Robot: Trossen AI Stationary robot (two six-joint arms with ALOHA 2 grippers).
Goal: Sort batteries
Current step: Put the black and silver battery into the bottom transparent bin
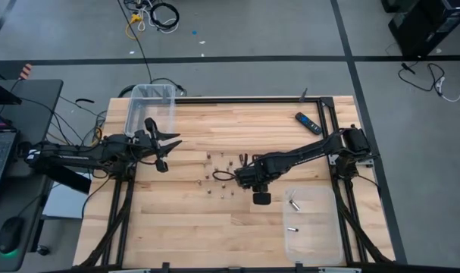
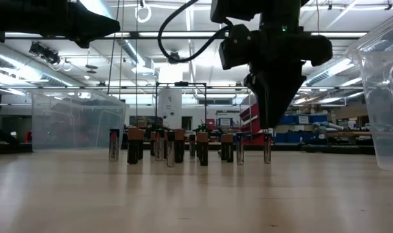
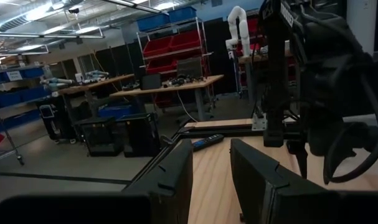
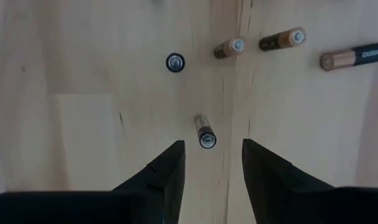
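Several small batteries stand upright on the wooden table's middle; in the low view they form a row. My right gripper points straight down, open, just above one battery at the group's right end. That battery stands on end below the gap between the fingers, untouched. My left gripper hovers open and level over the table's left part, beside a clear bin, with nothing between its fingers.
A second clear bin at the near right holds a few batteries. A black-and-blue remote lies at the far right. More batteries stand close around the right gripper. Black frame rails run along the table's sides.
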